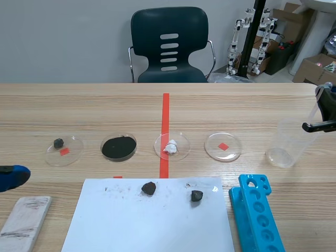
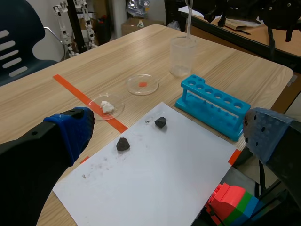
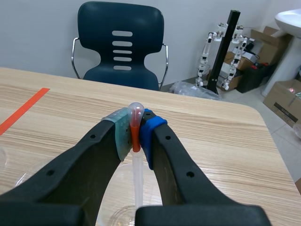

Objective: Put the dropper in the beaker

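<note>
Wooden table (image 1: 105, 110): right gripper (image 3: 135, 136) pinches the dropper (image 3: 137, 183) upright, tip straight over the beaker (image 1: 286, 144). Well away from the beaker, the left gripper (image 2: 169, 136) sits wide open.

Four dishes cross the frame's middle in a row: first dish (image 1: 74, 149) holds a lump (image 1: 58, 143), second dish (image 1: 136, 144) powder (image 1: 118, 148), third dish (image 1: 182, 143) (astride the tape line (image 1: 165, 118)) a wad (image 1: 170, 147), then fourth dish (image 1: 231, 140). Right of them stands the beaker (image 1: 286, 147), the dropper (image 3: 137, 174) over it, pinched in the right gripper (image 3: 135, 127). Paper (image 1: 152, 226) lies lower centre, left stone (image 1: 149, 188) and right stone (image 1: 197, 196) on its upper part; rack (image 1: 257, 215) lower right, block (image 1: 23, 220) lower left.
</note>
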